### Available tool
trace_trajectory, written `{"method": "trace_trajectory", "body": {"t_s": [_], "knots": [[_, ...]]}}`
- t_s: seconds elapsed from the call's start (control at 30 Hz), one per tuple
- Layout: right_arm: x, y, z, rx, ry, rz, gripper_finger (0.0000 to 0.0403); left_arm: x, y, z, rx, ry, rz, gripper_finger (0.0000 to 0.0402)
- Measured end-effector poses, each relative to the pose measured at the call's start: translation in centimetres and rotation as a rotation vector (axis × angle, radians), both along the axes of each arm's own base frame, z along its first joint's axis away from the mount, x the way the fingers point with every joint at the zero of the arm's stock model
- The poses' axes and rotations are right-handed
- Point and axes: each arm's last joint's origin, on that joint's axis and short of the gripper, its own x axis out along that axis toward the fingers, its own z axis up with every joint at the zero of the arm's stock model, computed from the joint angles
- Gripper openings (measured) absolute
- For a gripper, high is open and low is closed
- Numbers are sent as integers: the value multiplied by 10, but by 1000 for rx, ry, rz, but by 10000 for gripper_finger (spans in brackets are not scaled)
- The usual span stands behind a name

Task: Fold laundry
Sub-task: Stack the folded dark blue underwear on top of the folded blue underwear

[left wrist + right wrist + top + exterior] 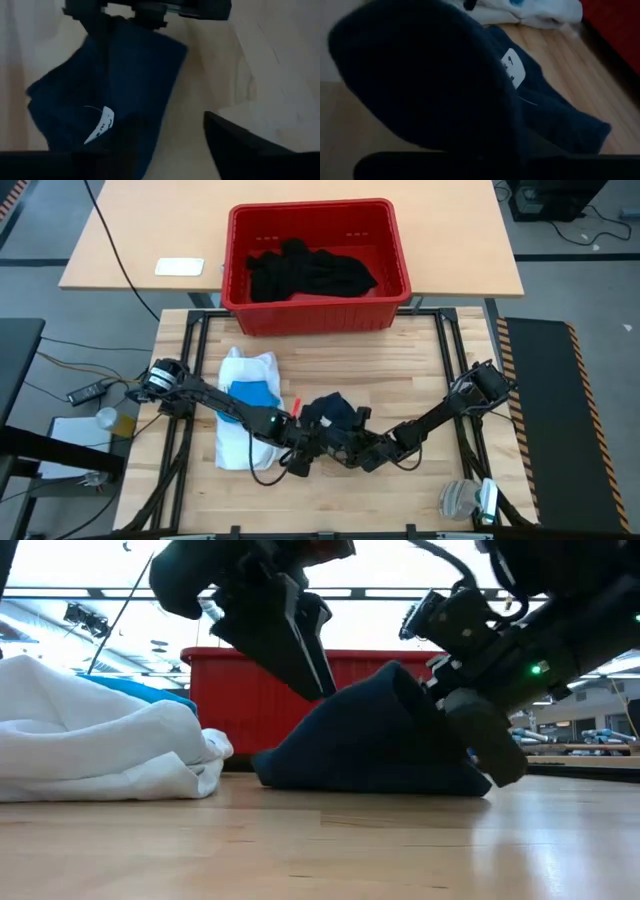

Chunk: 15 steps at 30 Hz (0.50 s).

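Observation:
A dark blue garment [332, 412] with a white label [102, 125] lies bunched at the table's middle. It rises to a peak [400, 675] at my right gripper [352, 442], which comes from the right and is shut on it. My left gripper [300, 442] stands open at the garment's left side, one finger [300, 645] slanting down beside the cloth. A white shirt [240, 442] with a bright blue piece [250, 392] on it lies left of them. Black garments [305, 270] lie in the red crate [310, 210]. My right gripper holds the raised part of the dark blue garment [415, 700], coming in slanting down from the table's right. Cloth bulges over the fingers in the right wrist view and hides the place of contact. The garment's lower edge [360, 785] rests on the table. My left gripper has one finger [235, 150] over bare table. Whether the other touches the cloth, I cannot tell.
The red crate stands across the table's far edge. A clear plastic container sits at the near right corner. A white flat thing [179, 267] lies on the desk beyond. Bare wood [400, 370] shows between the crate and the grippers.

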Motion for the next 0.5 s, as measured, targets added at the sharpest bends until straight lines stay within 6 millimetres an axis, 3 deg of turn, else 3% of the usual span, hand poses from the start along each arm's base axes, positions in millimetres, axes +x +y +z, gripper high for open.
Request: {"method": "trace_trajectory", "body": {"t_s": [0.2,0.5], "knots": [[1,-2,-1,61,-13,-27,16,-1,-5,-12,95,-17,138,297],[2,-2,0,127,-42,-43,26,8,-11,-42,177,-19,200,300]]}}
